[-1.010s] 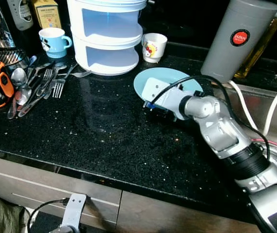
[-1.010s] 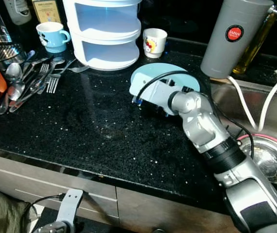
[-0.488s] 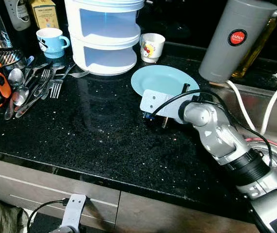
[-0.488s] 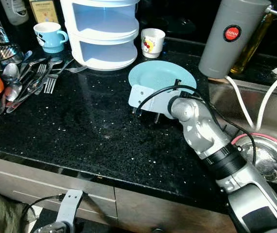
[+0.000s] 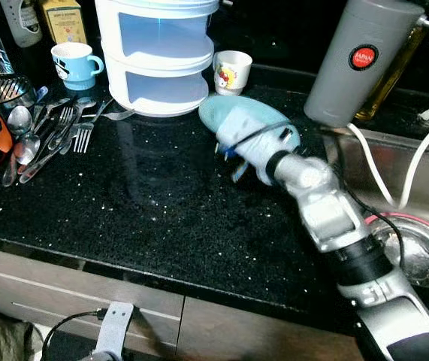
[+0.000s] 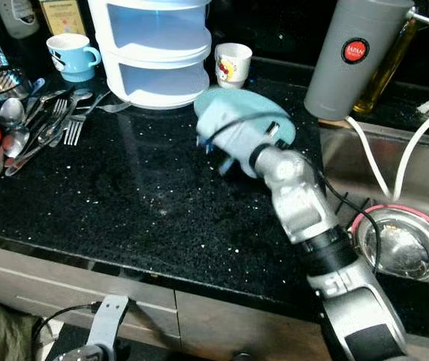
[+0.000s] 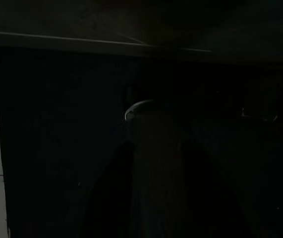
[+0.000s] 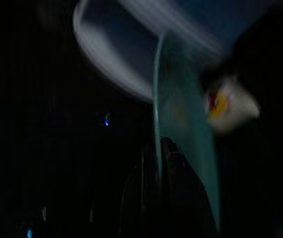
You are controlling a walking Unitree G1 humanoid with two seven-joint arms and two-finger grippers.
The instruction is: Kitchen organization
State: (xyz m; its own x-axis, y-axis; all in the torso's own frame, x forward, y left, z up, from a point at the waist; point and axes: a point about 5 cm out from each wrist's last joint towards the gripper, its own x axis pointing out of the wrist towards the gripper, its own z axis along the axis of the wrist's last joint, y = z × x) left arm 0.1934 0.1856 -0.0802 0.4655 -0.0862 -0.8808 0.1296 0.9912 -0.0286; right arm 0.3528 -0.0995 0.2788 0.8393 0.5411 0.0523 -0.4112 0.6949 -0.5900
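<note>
The right gripper [image 8: 157, 163] has its 2 black fingers clamped on the rim of the smooth round light-blue plate [image 8: 181, 129], tilted above the speckled black counter [image 5: 146, 195].

Glossy black speckled stone worktop [image 5: 146, 195]. Smooth pale-blue glazed plate [image 5: 233, 116]. Shiny metal cutlery [image 5: 56, 128]. Translucent white plastic storage tower [image 5: 161, 53]. Matt grey flask [image 5: 357, 60]. Brushed steel sink [image 5: 417, 203]. Silver metal arm [image 5: 327, 218].
</note>
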